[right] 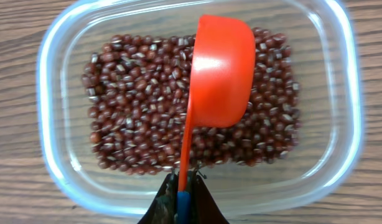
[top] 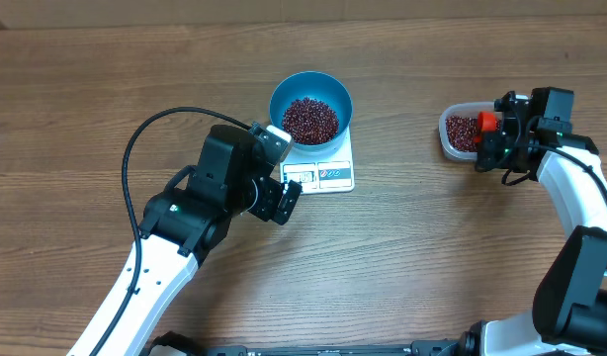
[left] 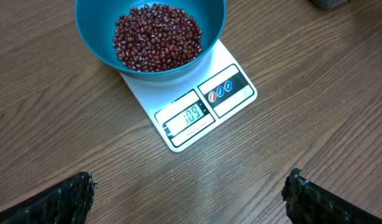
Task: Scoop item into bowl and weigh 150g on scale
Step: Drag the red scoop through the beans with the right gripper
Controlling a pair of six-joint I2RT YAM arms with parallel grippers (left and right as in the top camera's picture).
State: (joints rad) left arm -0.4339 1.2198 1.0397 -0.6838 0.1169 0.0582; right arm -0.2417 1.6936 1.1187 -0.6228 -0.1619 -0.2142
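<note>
While the right gripper clamped the orange scoop over the clear container and the left gripper hung wide open, empty, near the scale, where the bowl of beans read 109, a heaped scoop could have overshot the target or spilled beans crossing.

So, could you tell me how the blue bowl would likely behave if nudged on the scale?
The bowl overhangs the scale, so a nudge might slide or tip it off. Its heap of beans probably weighs it down somewhat, though loose beans would likely shift.
</note>
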